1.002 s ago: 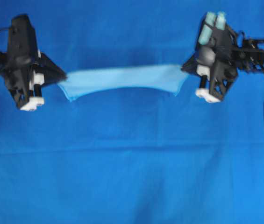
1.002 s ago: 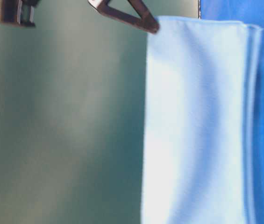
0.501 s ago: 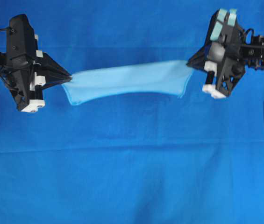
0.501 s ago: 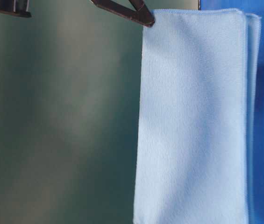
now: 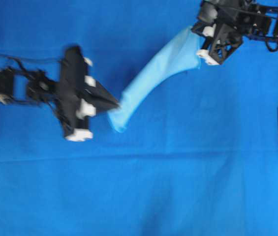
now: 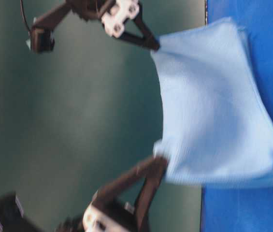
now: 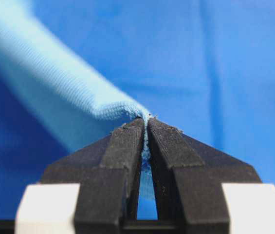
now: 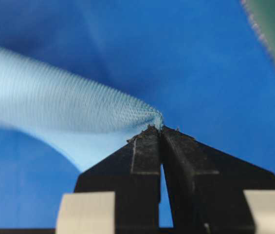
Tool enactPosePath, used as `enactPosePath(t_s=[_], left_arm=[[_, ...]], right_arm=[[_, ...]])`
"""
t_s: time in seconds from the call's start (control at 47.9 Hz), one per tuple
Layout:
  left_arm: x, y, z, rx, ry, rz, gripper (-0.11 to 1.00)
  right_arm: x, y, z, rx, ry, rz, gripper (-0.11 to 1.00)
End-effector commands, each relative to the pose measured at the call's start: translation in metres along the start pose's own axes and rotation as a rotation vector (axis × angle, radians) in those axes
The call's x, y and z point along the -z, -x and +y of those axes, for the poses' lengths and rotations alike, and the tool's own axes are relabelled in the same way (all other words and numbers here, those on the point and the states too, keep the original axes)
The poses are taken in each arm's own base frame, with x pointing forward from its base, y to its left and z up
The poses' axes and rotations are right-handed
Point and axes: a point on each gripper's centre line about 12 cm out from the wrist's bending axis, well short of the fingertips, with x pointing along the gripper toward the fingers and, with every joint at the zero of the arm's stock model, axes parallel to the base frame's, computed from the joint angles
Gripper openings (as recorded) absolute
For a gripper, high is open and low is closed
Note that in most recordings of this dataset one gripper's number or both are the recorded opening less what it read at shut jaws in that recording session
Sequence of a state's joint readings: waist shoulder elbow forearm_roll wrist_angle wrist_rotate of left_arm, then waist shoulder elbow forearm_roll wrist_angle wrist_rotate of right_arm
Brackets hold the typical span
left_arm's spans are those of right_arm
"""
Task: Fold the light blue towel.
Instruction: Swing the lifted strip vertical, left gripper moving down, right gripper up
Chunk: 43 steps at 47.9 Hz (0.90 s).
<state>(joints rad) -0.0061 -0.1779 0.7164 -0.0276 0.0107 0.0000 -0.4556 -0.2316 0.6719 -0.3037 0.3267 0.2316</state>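
The left claw (image 5: 115, 104) is pressed together on one corner of the pale sky-blue square microfibre towel (image 5: 156, 81); in the left wrist view its two black fingers (image 7: 122, 156) meet at the tips with the towel's hem pinched between them. The right claw (image 5: 198, 38) is likewise closed, gripping the opposite corner, as the right wrist view shows at the fingertips (image 8: 144, 151). The towel hangs in the air between the two claws, stretched as a diagonal band from upper right to lower left in the overhead view, above the royal-blue cloth (image 5: 178, 187) covering the bench. In the table-level view the towel (image 6: 213, 106) appears as a doubled sheet suspended from both claws.
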Motion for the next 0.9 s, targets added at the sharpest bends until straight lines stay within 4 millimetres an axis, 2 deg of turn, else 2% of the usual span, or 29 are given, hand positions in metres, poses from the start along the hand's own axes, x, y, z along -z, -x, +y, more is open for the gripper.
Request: enactPosePath(t_s=[0.0,0.209,0.418,0.668,0.877], left_arm=[[-0.020,-0.012,-0.008,0.018,-0.012,-0.047,0.02],[-0.044,-0.037,-0.033,0.068,-0.044,-0.097,0.02],[-0.051,-0.048,-0.054,0.107,-0.080,-0.122,0.02],[-0.047,-0.056,-0.057,0.112,-0.082,-0.124,0.02],[-0.056,-0.069,-0.058,0.110,-0.085,-0.167,0.02]], right_arm=[[-0.023,-0.002,-0.004,0.010,0.010,-0.055,0.02],[-0.052,-0.022,-0.008,0.020,0.025,-0.099,0.02],[-0.071,-0.034,-0.010,0.030,0.039,-0.119,0.02],[-0.070,-0.037,-0.014,0.038,0.034,-0.109,0.02],[-0.057,-0.029,-0.024,0.056,0.012,-0.093,0.02]])
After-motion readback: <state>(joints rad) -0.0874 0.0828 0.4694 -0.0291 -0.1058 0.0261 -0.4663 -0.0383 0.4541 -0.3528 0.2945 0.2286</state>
